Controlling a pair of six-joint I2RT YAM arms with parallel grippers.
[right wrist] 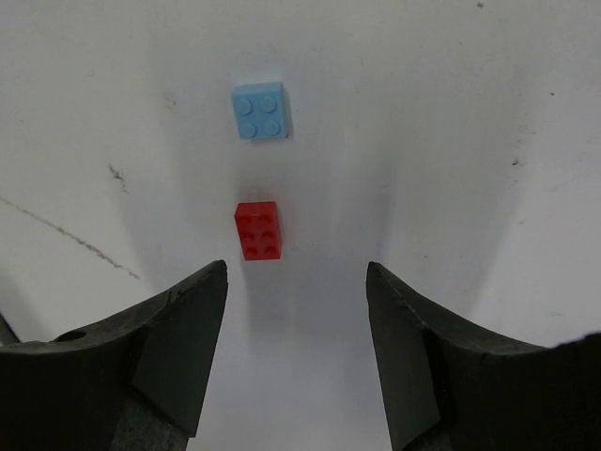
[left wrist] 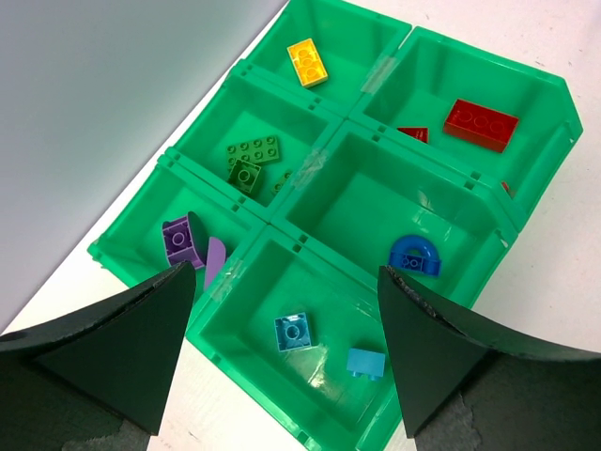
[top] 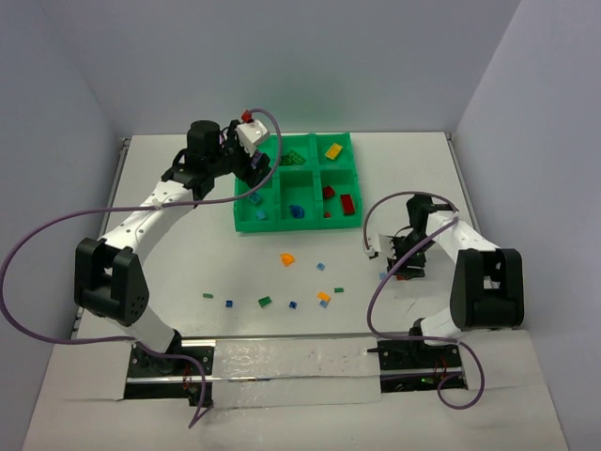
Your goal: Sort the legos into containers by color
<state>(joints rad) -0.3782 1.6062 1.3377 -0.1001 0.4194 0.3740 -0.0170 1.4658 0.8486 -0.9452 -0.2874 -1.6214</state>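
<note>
Open and empty, the right gripper (right wrist: 296,272) should descend squarely onto the red brick (right wrist: 258,230), missing the light blue brick (right wrist: 261,111) beyond it.

Glossy green plastic tray (left wrist: 310,171); matt white counter (right wrist: 451,113), scuffed beside the shiny red plastic brick (right wrist: 258,230); right claw (right wrist: 296,272) matt black.

White table (top: 235,268), green tray (top: 272,226) toward its far edge, loose legos (top: 286,258) scattered in front

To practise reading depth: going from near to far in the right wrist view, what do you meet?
Right end effector → red lego brick → light blue lego brick.
</note>
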